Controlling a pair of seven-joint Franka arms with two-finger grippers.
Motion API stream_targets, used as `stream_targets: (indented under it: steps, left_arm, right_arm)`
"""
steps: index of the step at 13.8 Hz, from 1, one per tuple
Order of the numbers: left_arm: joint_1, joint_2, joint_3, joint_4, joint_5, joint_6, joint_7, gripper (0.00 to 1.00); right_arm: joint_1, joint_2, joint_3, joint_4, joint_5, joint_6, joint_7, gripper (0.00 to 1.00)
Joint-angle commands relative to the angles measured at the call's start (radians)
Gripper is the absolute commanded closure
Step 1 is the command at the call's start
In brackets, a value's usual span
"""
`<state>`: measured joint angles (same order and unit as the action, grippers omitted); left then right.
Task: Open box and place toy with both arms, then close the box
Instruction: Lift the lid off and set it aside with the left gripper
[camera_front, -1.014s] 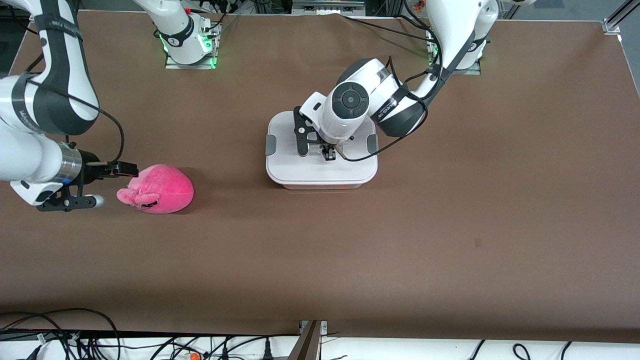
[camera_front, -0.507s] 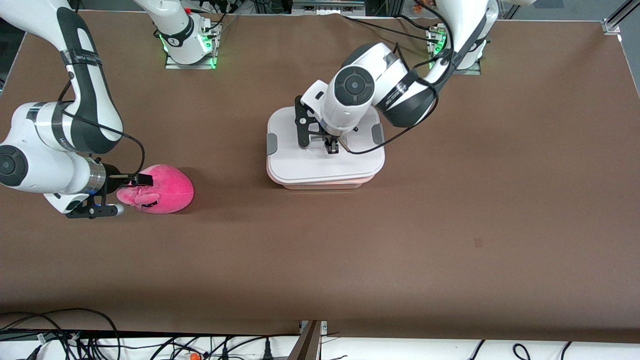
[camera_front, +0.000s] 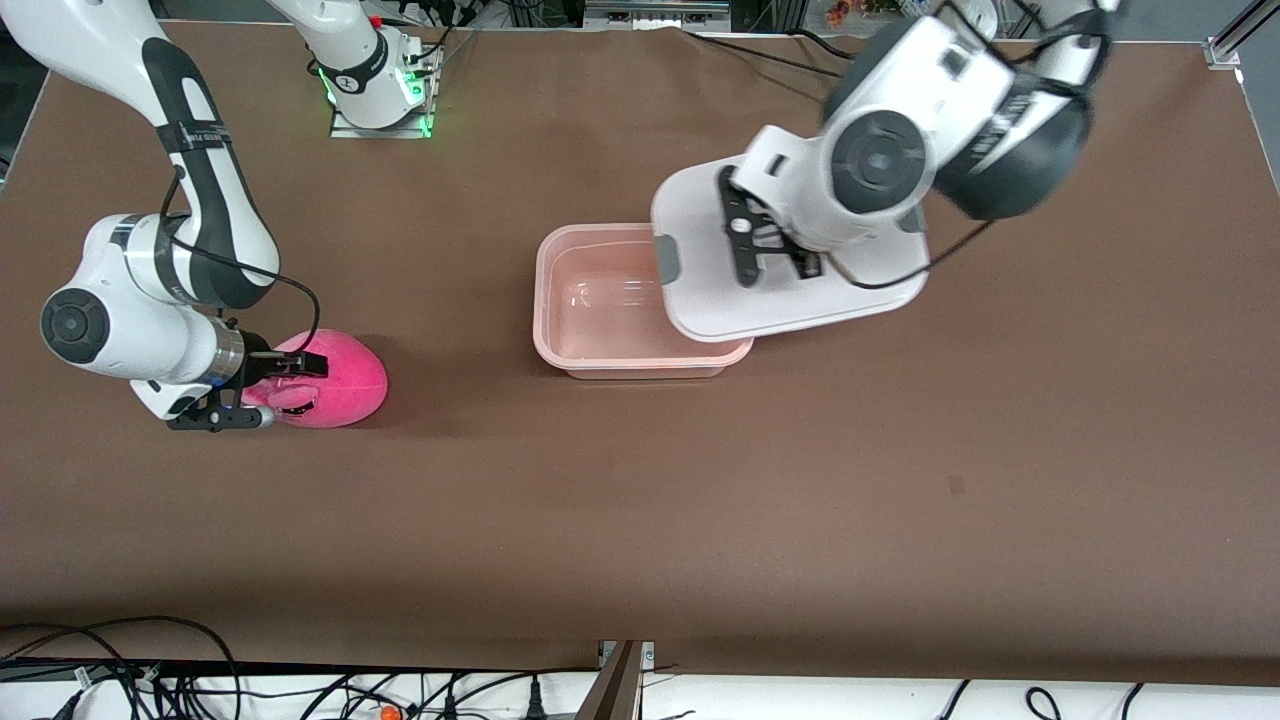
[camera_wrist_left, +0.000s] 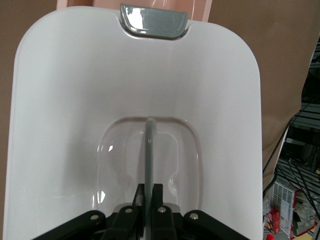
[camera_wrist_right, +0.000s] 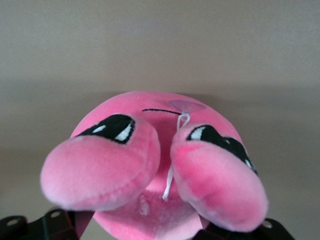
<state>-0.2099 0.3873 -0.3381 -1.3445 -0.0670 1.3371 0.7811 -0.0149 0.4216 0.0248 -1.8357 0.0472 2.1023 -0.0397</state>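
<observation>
The box's pinkish tub (camera_front: 600, 300) stands open in the middle of the table. My left gripper (camera_front: 792, 266) is shut on the centre handle (camera_wrist_left: 150, 145) of the white lid (camera_front: 790, 310) and holds the lid tilted in the air, over the tub's end toward the left arm's side. The lid (camera_wrist_left: 75, 100) fills the left wrist view, with a grey clip (camera_wrist_left: 154, 22) at its end. The pink plush toy (camera_front: 340, 380) lies on the table toward the right arm's end. My right gripper (camera_front: 288, 386) is open, low at the toy's face end (camera_wrist_right: 150, 165), fingers on either side of it.
The brown table top (camera_front: 640, 520) carries only the tub and the toy. The arm bases (camera_front: 375, 90) stand along the table's edge farthest from the front camera. Cables (camera_front: 150, 670) lie off the edge nearest to that camera.
My left gripper has lifted the lid off the tub and carried it up and toward the left arm's side. My right gripper has moved in onto the toy's face end. The toy has not moved.
</observation>
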Motion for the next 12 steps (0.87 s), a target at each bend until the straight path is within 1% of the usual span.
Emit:
stream_targets:
  steps: [1, 2, 4, 7, 8, 10, 12]
  left_arm:
    - [0.061, 0.022, 0.007, 0.008, 0.067, -0.172, 0.081, 1.00]
    - [0.090, 0.018, -0.001, 0.013, 0.125, -0.180, 0.104, 1.00]
    - [0.148, 0.013, 0.002, 0.022, 0.154, -0.190, 0.121, 1.00]
    - [0.202, 0.018, 0.002, 0.022, 0.148, -0.177, 0.139, 1.00]
    - [0.207, 0.015, 0.004, 0.022, 0.153, -0.179, 0.157, 1.00]
    - [0.216, 0.013, 0.008, 0.024, 0.154, -0.181, 0.159, 1.00]
    - [0.239, 0.016, 0.007, 0.063, 0.157, -0.181, 0.165, 1.00]
  right_arm:
    - [-0.013, -0.026, 0.010, -0.031, 0.017, 0.019, 0.003, 0.80]
    - [-0.013, -0.026, 0.010, -0.027, 0.017, 0.018, -0.002, 0.99]
    - [-0.013, -0.036, 0.010, -0.020, 0.014, 0.012, -0.029, 1.00]
    - [-0.008, -0.088, 0.023, -0.013, 0.007, -0.008, -0.175, 1.00]
    - [-0.005, -0.115, 0.038, -0.005, 0.003, -0.040, -0.248, 1.00]
    - [-0.005, -0.153, 0.104, 0.062, 0.000, -0.147, -0.380, 1.00]
    - [-0.005, -0.158, 0.176, 0.169, 0.000, -0.281, -0.484, 1.00]
